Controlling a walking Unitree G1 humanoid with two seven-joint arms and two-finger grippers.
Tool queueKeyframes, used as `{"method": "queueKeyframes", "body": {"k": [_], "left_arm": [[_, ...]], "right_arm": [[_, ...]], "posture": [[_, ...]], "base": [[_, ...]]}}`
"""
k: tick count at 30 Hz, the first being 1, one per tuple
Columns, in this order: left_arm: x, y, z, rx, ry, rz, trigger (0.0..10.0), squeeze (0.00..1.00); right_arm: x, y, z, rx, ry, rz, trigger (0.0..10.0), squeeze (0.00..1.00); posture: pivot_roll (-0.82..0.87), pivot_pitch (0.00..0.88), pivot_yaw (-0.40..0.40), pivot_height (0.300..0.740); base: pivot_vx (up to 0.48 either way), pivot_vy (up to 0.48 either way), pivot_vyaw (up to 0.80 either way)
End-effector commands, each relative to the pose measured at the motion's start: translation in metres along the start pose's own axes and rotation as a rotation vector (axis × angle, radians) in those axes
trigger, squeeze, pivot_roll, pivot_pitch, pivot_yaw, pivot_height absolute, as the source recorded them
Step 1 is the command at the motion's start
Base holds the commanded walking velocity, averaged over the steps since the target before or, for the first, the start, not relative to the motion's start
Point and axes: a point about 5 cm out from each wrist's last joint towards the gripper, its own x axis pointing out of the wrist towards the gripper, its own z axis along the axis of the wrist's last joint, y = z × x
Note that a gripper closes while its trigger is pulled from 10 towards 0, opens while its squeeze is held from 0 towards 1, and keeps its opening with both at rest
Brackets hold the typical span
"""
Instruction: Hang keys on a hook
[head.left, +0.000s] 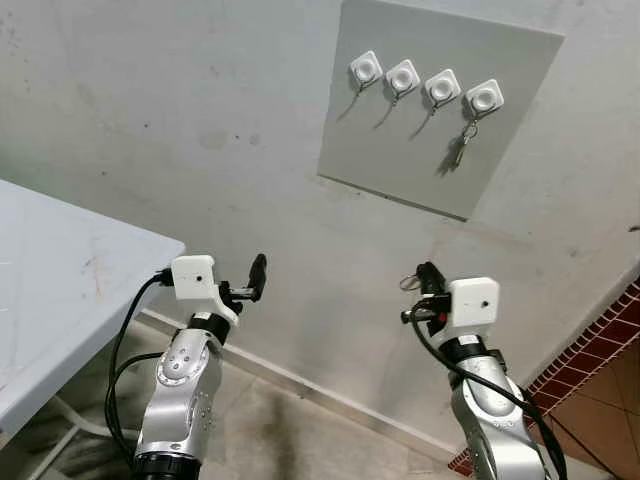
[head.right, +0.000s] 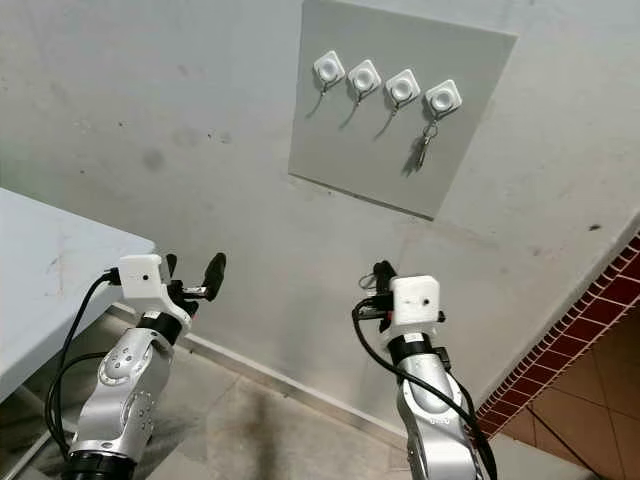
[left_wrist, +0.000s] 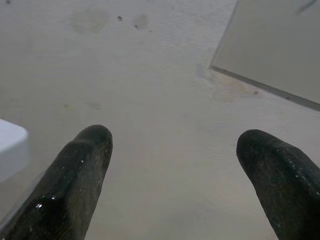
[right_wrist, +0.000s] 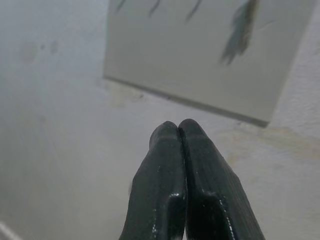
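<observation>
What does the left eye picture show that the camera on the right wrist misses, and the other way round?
Left eye alone: four white hooks, keys hanging on the rightmost one, the table, the open left pincer, both arms. Right wrist alone: a close look at the right pincer, fingers pressed together. Both share the grey board, the keys and the wall.

Both head views look forward at the wall (head.left: 200, 130), sharing the hook board (head.left: 440, 110). Each wrist view looks along its fingers, closer, catching the board's edge.
</observation>
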Motion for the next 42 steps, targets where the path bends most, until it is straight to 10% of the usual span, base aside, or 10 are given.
{"method": "queueKeyframes", "body": {"k": [1, 42], "left_arm": [[0.000, -0.003, 0.002, 0.002, 0.002, -0.026, 10.0, 0.00], [-0.017, -0.001, 0.014, -0.026, -0.020, -0.063, 10.0, 0.00]], "right_arm": [[-0.001, -0.008, 0.006, -0.002, -0.029, -0.028, 10.0, 0.00], [-0.024, -0.013, 0.013, 0.079, -0.063, -0.092, 10.0, 0.00]], "posture": [[0.02, 0.000, -0.076, 0.740], [0.01, 0.000, -0.054, 0.740]], "base": [[0.000, 0.000, 0.00], [0.132, 0.000, 0.00]]}}
